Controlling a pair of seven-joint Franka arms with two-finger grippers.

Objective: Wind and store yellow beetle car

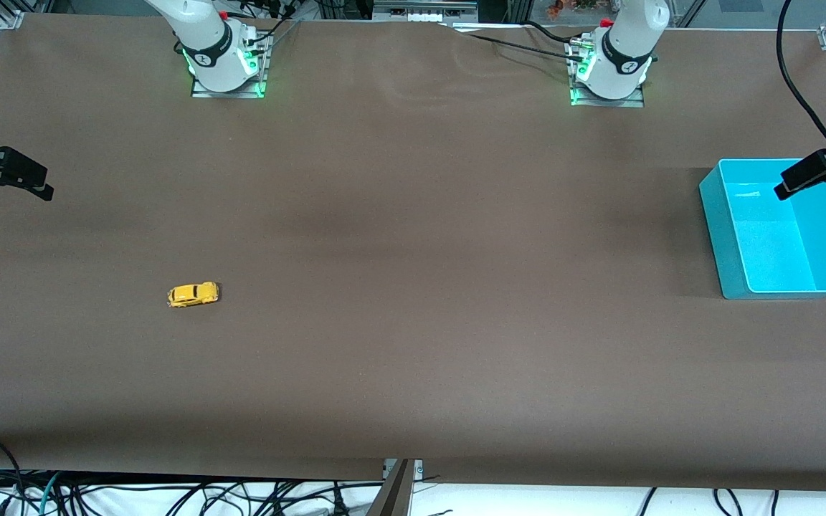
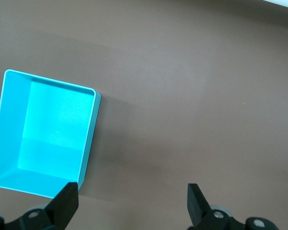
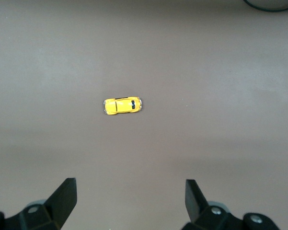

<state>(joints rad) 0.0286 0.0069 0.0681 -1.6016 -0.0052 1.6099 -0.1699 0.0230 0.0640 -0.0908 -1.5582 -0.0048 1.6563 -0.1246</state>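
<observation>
Yellow beetle car on bare table toward right arm's end, well apart from teal bin. Right gripper high, spread wide, empty. Left gripper over bin's edge, wide, empty, waiting. Best: descend centred, pinch across narrow body sides.

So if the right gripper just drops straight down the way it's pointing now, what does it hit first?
Probably bare table. The right gripper, open, points down with the yellow beetle car ahead of its fingers, not between them, so it likely misses the car, though depth is unclear.
</observation>
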